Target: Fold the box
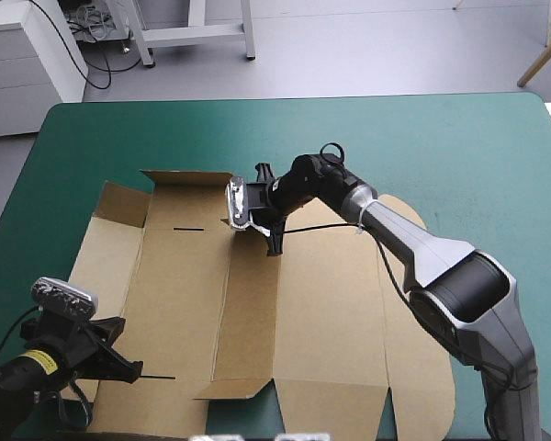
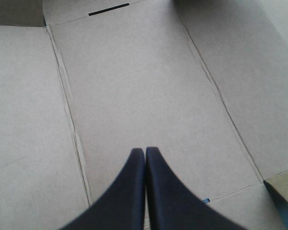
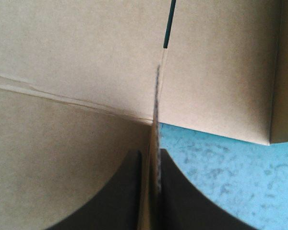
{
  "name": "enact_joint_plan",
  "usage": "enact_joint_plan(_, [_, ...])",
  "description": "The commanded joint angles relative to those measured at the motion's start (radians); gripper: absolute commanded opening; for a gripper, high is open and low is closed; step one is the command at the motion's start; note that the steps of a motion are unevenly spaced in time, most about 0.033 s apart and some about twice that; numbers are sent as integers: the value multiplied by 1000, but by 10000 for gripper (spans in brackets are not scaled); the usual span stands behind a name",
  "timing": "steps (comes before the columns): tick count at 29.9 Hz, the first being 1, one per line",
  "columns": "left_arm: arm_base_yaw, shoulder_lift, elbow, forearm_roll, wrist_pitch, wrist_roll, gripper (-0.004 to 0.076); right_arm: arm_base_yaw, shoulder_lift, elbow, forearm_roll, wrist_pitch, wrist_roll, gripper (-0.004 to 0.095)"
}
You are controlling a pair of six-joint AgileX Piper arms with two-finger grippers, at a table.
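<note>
The box (image 1: 303, 312) runs off the high view at 6 o'clock; the left gripper (image 1: 129, 370) covers its 8 o'clock corner. Between the jaws of the right gripper (image 3: 152, 152), its pinched edge is blurred.

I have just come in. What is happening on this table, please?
Two robot arms are working on a brown box, a cut sheet of board that lies mostly flat on the teal-green table. The right gripper is at the sheet's far edge, near its middle, and is all but shut on a thin edge of the board. The left gripper is shut and empty over the near left part of the sheet. No walls are tucked in yet.
</note>
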Motion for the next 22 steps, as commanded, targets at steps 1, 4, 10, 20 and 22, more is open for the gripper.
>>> enact_joint_plan(1, [-5,5,-36,-18,-50,-1,-10,5,-57,-33,28,-12,30,257])
enact_joint_plan(4, [-5,5,-36,-18,-50,-1,-10,5,-59,-33,6,-12,54,404])
enact_joint_plan(10, [-5,5,-36,-18,-50,-1,-10,-5,-118,-33,-200,-9,291,444])
enact_joint_plan(20, [-5,5,-36,-2,-49,-1,-10,-189,-250,-33,-389,219,694,303])
enact_joint_plan(22, [-5,5,-36,3,-49,-1,-10,-238,-272,-33,-385,295,725,297])
